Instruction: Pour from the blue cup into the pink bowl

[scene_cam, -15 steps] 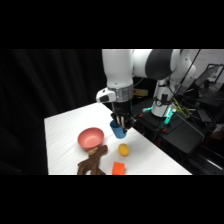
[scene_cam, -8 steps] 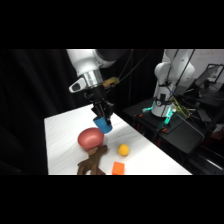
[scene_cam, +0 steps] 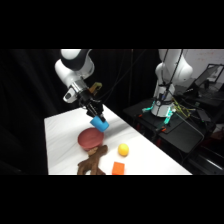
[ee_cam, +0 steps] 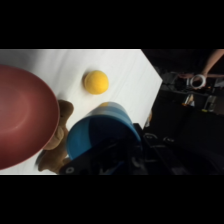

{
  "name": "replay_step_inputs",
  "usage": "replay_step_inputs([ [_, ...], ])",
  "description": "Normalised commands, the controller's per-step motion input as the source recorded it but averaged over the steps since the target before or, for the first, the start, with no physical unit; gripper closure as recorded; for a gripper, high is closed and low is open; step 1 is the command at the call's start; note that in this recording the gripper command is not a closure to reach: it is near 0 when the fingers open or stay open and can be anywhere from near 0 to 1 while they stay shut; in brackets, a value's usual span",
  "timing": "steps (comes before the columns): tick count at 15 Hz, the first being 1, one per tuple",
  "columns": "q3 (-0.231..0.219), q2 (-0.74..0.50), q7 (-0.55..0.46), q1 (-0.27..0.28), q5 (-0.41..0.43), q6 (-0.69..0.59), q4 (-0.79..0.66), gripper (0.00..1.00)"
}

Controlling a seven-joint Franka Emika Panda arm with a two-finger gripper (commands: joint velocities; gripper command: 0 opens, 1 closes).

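- White table [scene_cam: 65, 145] against black backdrop; bowl [scene_cam: 91, 138] near its middle.
- Cup [scene_cam: 98, 123] is pinched by the gripper [scene_cam: 95, 114], tilted above the bowl's rim.
- Judged light, stiff, slick; best gripped across its wall.

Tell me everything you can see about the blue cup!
The blue cup is small, round and bright blue, looks like smooth plastic, with no handle. The gripper holds it up in the air, tipped over sideways, right above the edge of the pink bowl. Only the gripper touches it. I can't see what's inside it.
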Motion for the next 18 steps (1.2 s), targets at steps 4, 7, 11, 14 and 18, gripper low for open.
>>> replay_step_inputs([
  [4, 0.049, 0.38, -0.16, -0.153, 0.293, -0.75, 0.61, 0.17],
  [7, -0.026, 0.28, 0.09, -0.025, 0.172, -0.45, 0.49, 0.15],
  [11, -0.104, -0.02, 0.23, 0.111, 0.044, -0.01, 0.15, 0.16],
  [14, -0.172, -0.48, 0.26, 0.287, -0.204, 0.57, -0.42, 0.17],
  [18, -0.088, -0.76, 0.27, 0.280, -0.284, 0.70, -0.83, 0.18],
])
